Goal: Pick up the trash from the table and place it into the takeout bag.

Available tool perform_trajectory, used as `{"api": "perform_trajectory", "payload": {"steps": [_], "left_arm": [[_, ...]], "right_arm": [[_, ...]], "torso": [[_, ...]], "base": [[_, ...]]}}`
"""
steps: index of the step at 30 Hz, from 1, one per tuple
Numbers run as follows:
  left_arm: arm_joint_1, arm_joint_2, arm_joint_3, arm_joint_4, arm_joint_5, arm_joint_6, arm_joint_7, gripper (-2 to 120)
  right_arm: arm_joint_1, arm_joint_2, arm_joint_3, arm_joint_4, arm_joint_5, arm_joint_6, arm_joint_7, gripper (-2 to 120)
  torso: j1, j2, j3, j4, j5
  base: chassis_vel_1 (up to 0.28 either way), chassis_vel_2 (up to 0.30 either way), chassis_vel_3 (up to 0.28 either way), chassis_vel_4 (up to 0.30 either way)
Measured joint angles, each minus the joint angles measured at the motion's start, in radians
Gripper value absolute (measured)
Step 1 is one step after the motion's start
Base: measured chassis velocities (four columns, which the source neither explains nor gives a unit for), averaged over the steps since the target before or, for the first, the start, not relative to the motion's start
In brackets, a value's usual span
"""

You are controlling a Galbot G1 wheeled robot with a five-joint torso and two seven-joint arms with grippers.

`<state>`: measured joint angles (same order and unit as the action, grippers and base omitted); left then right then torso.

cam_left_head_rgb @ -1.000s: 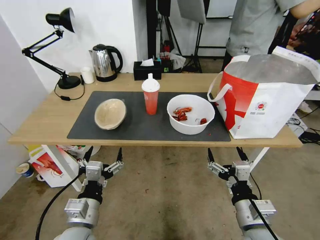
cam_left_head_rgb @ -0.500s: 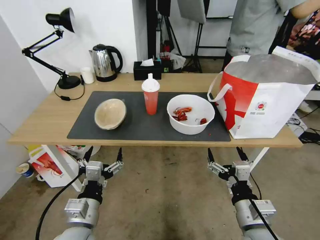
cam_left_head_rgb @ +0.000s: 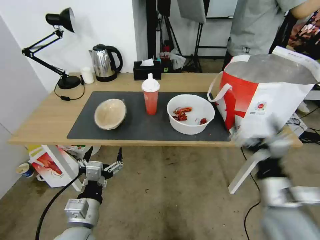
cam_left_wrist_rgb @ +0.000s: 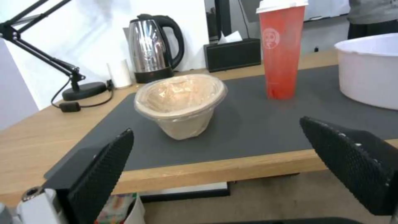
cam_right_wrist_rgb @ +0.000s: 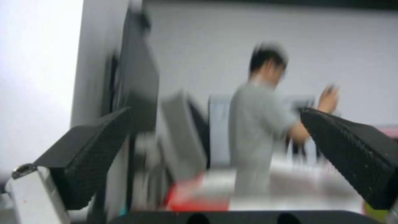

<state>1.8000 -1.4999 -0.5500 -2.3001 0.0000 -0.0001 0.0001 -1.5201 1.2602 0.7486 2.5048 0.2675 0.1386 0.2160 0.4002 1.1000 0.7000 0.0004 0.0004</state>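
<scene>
**Gauging three light, easily tipped pieces of trash**

Standing on the table's (cam_left_head_rgb: 50,123) dark mat are a beige paper-pulp bowl (cam_left_head_rgb: 110,113), a lidded red drink cup (cam_left_head_rgb: 150,94) and a white plastic bowl (cam_left_head_rgb: 190,114) holding red shell scraps (cam_left_head_rgb: 181,113). All are judged light and thin-walled; rims are the likely holds, the cup its mid-body. The takeout bag (cam_left_head_rgb: 266,96) gapes beside the white bowl. The left gripper (cam_left_head_rgb: 102,156) hangs wide open and empty below the table edge; the right gripper (cam_right_wrist_rgb: 215,161), also spread and empty, is blurred near the bag.

I work in a lab or studio: bare concrete floor (cam_left_head_rgb: 173,200) under my fingers, light stands (cam_left_head_rgb: 200,46) beyond the table (cam_left_head_rgb: 43,123).
</scene>
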Motion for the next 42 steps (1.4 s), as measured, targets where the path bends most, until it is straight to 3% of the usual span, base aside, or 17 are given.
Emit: {"api": "perform_trajectory", "payload": {"steps": [12,16,31,40,42], "left_arm": [[0.000,0.000,0.000,0.000,0.000,0.000,0.000,100],[0.000,0.000,0.000,0.000,0.000,0.000,0.000,100],[0.000,0.000,0.000,0.000,0.000,0.000,0.000,100],[0.000,0.000,0.000,0.000,0.000,0.000,0.000,100],[0.000,0.000,0.000,0.000,0.000,0.000,0.000,100]], "right_arm": [[0.008,-0.035,0.016,0.001,0.087,0.036,-0.059,100],[-0.007,-0.061,-0.039,-0.001,0.153,-0.001,-0.125,100],[0.048,-0.118,-0.139,-0.004,0.208,-0.138,-0.139,100],[0.132,-0.303,-0.046,-0.004,0.436,-0.245,-0.099,100],[0.155,-0.380,-0.012,-0.005,0.494,-0.244,-0.114,100]], "torso": [[0.000,0.000,0.000,-0.0004,-0.0003],[0.000,0.000,0.000,-0.0004,-0.0005],[0.000,0.000,0.000,-0.0004,-0.0004],[0.000,0.000,0.000,-0.0005,-0.0001],[0.000,0.000,0.000,-0.0004,-0.0003]], "base": [[0.000,0.000,0.000,0.000],[0.000,0.000,0.000,0.000],[0.000,0.000,0.000,0.000],[0.000,0.000,0.000,0.000],[0.000,0.000,0.000,0.000]]}}
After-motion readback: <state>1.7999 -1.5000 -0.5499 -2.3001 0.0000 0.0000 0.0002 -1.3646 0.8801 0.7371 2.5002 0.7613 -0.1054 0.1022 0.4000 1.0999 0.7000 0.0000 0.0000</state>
